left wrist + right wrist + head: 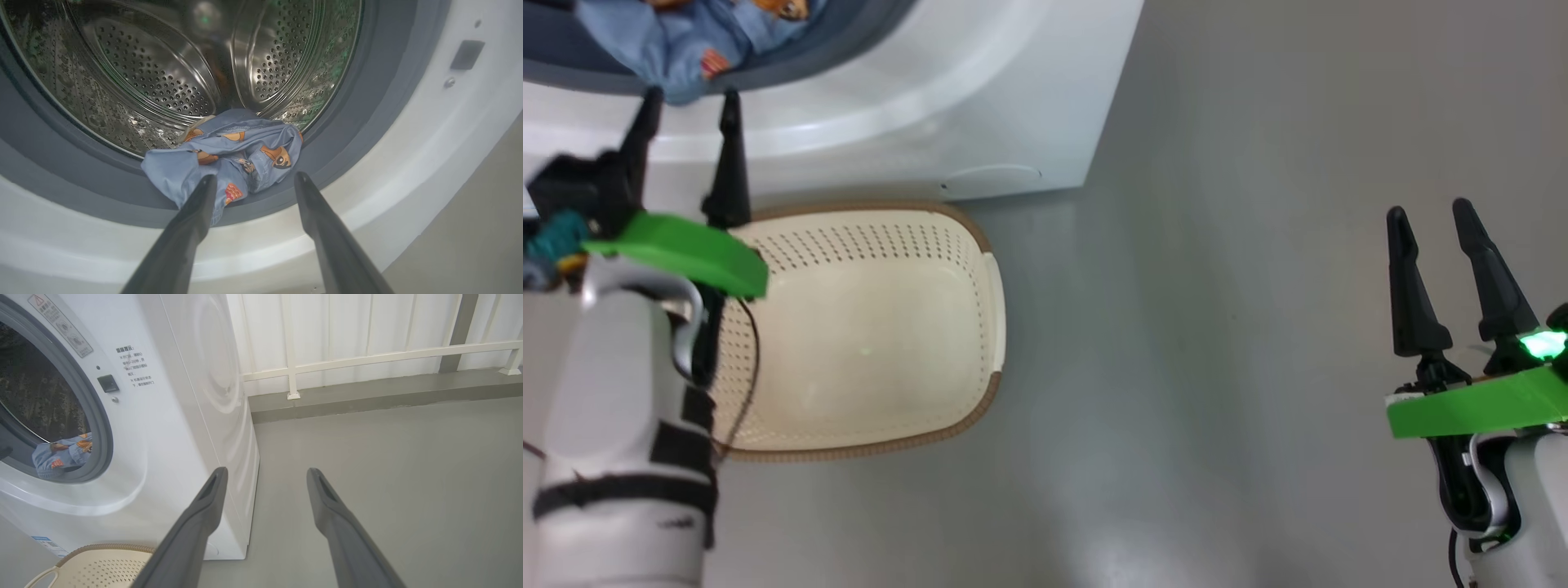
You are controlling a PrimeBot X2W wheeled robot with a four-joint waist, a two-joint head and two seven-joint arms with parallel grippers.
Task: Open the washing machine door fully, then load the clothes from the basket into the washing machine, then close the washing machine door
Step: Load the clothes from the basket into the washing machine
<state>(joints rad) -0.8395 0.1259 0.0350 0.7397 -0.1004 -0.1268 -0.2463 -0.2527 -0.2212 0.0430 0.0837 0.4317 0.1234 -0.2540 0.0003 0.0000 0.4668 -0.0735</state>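
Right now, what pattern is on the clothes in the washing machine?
Light blue with orange cartoon animals; the clothes show best in the left wrist view.

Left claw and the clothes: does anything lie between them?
Nothing: in the left wrist view the open left claw points straight at the clothes, which drape over the grey seal.

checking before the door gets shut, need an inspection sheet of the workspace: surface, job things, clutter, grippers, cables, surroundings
surface: grey floor, smooth and glossy
job's things: clothes bunched at the mouth of the drum, partly lying over the grey seal; basket empty, on the floor before the washing machine
clutter: nothing seen
grippers: left gripper open, empty, aimed at the clothes; right gripper open, empty, over the floor beside the machine
cables: thin dark cable hanging along the left forearm
surroundings: white railing and pale wall behind the machine
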